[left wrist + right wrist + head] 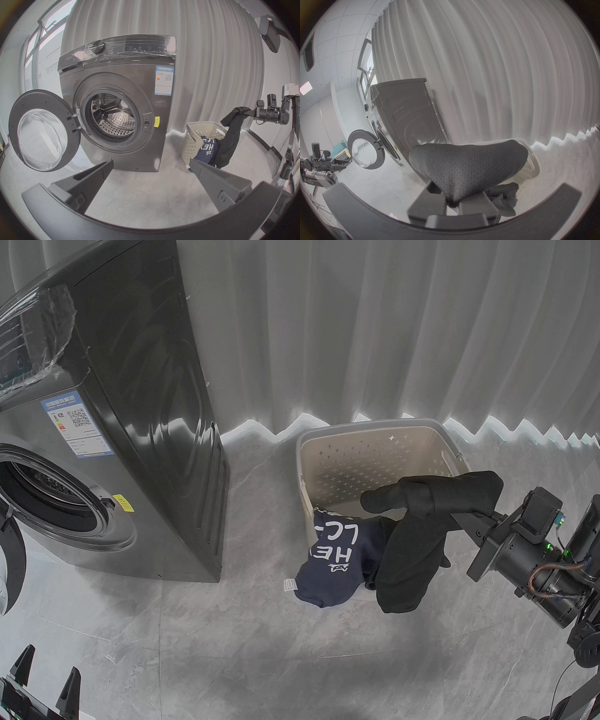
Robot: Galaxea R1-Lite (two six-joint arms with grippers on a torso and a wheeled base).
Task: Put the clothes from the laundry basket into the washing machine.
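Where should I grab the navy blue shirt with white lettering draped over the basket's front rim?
Probably at the hump where the navy blue shirt crosses the beige perforated laundry basket's front rim, coming from above on the grey washing machine's side. Lower down it spreads flat, and the hanging black garment covers its other side.

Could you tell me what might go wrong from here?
The black garment pinched in the right gripper hangs beside, perhaps touching, the navy printed T-shirt draped over the rim of the beige perforated laundry basket; lifting may drag that shirt onto the grey floor. Its loose end could also trail on the floor on the way to the grey washing machine.
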